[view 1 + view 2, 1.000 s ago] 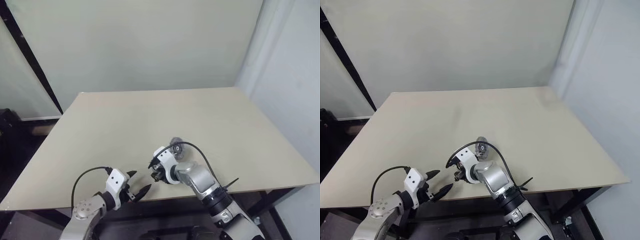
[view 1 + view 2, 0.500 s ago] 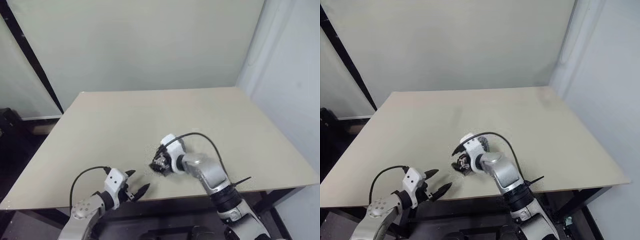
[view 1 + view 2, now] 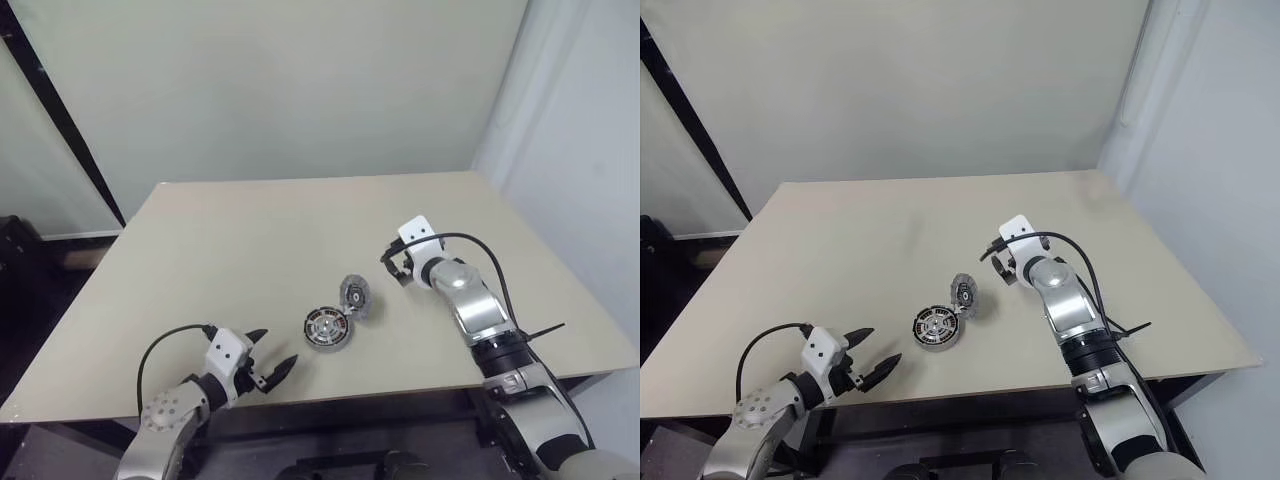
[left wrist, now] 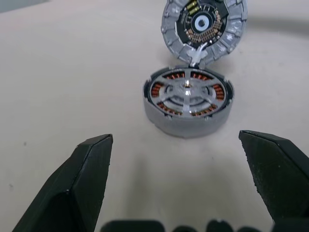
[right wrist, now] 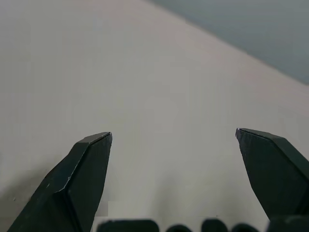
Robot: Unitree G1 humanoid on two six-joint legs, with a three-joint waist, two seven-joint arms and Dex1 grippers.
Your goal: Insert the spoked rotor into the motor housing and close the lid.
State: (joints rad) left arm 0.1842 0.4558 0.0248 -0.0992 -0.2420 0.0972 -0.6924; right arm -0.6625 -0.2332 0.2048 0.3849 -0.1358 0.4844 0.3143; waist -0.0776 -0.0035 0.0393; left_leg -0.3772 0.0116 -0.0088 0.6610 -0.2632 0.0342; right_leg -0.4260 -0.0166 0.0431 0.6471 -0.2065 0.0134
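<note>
Near the front edge of the table (image 3: 250, 230), between the two arms: the motor housing (image 4: 188, 101) is lying flat, copper windings showing through the spoked rotor (image 4: 187, 94), which is sitting inside it.

- Lid (image 4: 203, 24): standing tilted on edge, touching the housing's far rim, its inner face looking toward the left arm.
- Handling, as judged: motor parts, with a circuit board in the lid, stiff, probably heavy for their size and smooth at the rim, so likely to be slipping under a light pinch. The lid is best taken across its upper rim, on opposite edges, and tipped down onto the housing.
- Left gripper (image 3: 272, 350): hovering just short of the housing, fingers spread wide, holding nothing.
- Right gripper (image 3: 392, 268): hanging over bare table well apart from the parts, fingers spread, empty.
- Hard to tell: whether the rotor is sitting fully down, and whether the lid is leaning loose or catching on the housing. The lid's outer face is turned away.
</note>
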